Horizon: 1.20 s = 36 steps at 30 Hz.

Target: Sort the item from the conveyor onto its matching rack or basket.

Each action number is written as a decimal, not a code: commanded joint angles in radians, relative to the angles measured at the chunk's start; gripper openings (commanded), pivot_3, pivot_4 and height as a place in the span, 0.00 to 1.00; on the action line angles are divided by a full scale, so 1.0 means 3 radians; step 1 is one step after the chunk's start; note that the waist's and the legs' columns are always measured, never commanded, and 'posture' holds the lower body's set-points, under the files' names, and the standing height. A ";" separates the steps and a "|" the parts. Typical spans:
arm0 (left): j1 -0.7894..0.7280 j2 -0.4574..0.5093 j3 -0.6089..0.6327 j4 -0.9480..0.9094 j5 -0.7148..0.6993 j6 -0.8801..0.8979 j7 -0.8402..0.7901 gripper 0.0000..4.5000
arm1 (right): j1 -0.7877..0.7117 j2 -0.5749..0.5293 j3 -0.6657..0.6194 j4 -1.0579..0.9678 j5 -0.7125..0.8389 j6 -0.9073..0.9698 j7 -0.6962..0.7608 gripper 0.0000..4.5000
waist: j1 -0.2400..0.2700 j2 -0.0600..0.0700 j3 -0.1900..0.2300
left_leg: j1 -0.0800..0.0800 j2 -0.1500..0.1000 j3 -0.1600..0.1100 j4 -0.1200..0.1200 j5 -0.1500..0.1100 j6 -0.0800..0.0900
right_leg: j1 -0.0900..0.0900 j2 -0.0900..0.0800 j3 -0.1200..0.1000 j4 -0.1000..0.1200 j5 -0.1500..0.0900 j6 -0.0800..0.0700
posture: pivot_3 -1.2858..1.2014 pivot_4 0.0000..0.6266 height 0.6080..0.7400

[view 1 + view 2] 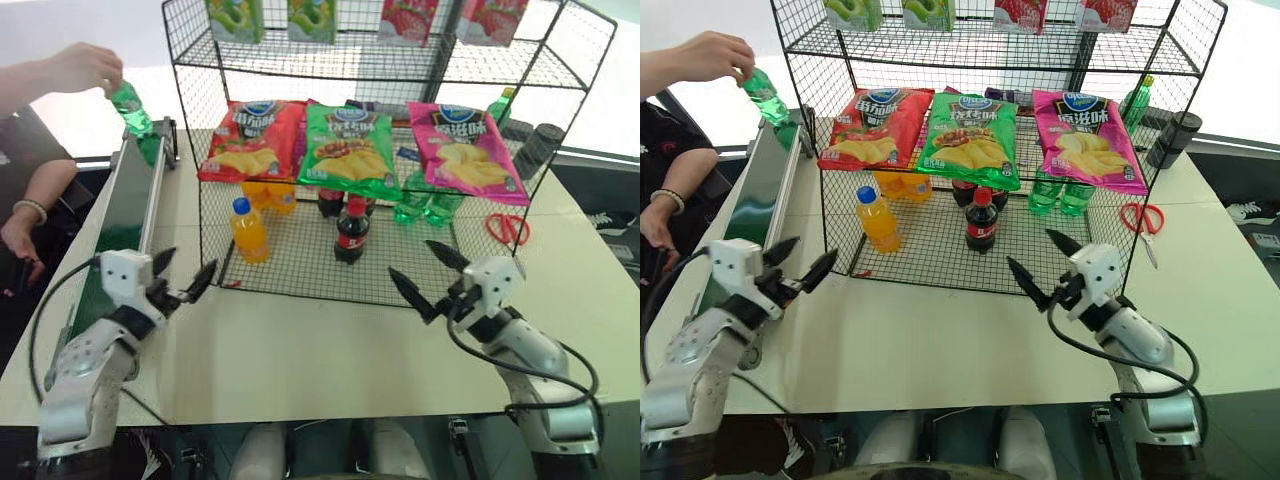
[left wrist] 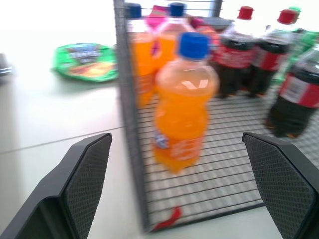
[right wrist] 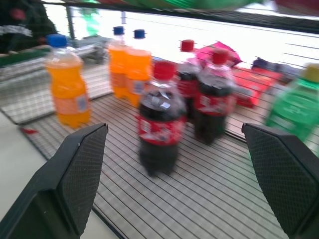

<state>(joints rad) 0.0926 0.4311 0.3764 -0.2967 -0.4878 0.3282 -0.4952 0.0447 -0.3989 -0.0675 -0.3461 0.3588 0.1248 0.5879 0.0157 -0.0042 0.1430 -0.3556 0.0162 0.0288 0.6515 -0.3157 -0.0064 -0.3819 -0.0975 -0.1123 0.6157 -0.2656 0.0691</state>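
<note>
A person's hand (image 1: 85,68) holds the item, a small clear-green soda bottle (image 1: 131,108), tilted over the far end of the conveyor (image 1: 118,215), whose dark green belt runs along the table's left side. The black wire rack (image 1: 300,262) stands at the middle of the table, its wide bottom tier facing me. My left gripper (image 1: 195,257) hovers open and empty between the conveyor and the rack's front left corner. My right gripper (image 1: 409,256) is open and empty at the rack's front right edge, pointing in at a cola bottle (image 3: 160,119).
The bottom tier holds orange drink bottles (image 1: 249,230), cola bottles (image 1: 351,230) and green bottles (image 1: 425,205). Chip bags (image 1: 350,150) hang across the middle shelf. Red scissors (image 1: 508,228) lie on the table right of the rack. A person sits beyond the conveyor at the left.
</note>
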 commanded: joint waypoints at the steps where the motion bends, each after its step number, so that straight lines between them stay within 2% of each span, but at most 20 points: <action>1: 0.0088 -0.0083 0.0340 -0.0132 -0.0135 -0.0077 0.0210 1.00 | -0.0191 0.0096 0.0177 -0.0032 0.0058 0.0021 0.0063 1.00 | -0.0001 -0.0001 0.0000 | 0.0000 -0.0001 -0.0001 0.0001 0.0000 0.0000 | 0.0000 0.0000 0.0000 0.0000 0.0000 0.0000 | 0.52 0.24 0.92; 6: 0.0021 -0.0173 0.0569 0.0155 -0.0057 -0.0266 0.0460 1.00 | -0.0362 0.0192 0.0392 -0.0093 0.0090 0.0036 0.0142 1.00 | -0.0005 -0.0006 -0.0004 | 0.0000 -0.0001 -0.0002 0.0003 0.0000 0.0000 | 0.0002 0.0001 0.0000 0.0000 0.0000 0.0000 | 0.52 0.24 0.92; 13: -0.0046 -0.0180 0.0566 0.0402 0.0096 -0.0449 0.0630 1.00 | -0.0302 0.0251 0.0698 -0.0309 0.0087 0.0121 0.0188 1.00 | -0.0008 -0.0014 -0.0008 | 0.0000 -0.0001 -0.0001 0.0003 0.0000 0.0000 | 0.0001 0.0001 -0.0001 0.0000 0.0000 0.0000 | 0.52 0.24 0.92; 24: -0.0247 -0.0238 0.0476 0.0853 0.0329 -0.0694 0.0815 1.00 | -0.0346 0.0156 0.0735 -0.0314 0.0066 0.0168 0.0287 1.00 | -0.0010 -0.0019 -0.0011 | 0.0000 -0.0001 -0.0001 0.0003 0.0000 0.0000 | 0.0001 0.0001 -0.0002 0.0000 0.0000 0.0000 | 0.52 0.24 0.92; 36: -0.0334 -0.0281 0.0501 0.0902 0.0370 -0.0793 0.0860 1.00 | -0.0342 0.0167 0.0793 -0.0307 0.0101 0.0181 0.0350 1.00 | -0.0011 -0.0020 -0.0011 | -0.0001 0.0000 -0.0001 0.0001 0.0000 -0.0001 | 0.0000 0.0000 -0.0003 0.0000 0.0000 0.0000 | 0.52 0.24 0.92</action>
<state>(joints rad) -0.0035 0.3446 0.5212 -0.0134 -0.3818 0.1177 -0.2466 -0.0547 -0.3540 0.1688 -0.3965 0.3748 0.1909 0.6858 0.0124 -0.0101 0.1395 -0.3558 0.0161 0.0284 0.6519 -0.3158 -0.0066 -0.3819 -0.0976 -0.1131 0.6157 -0.2655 0.0691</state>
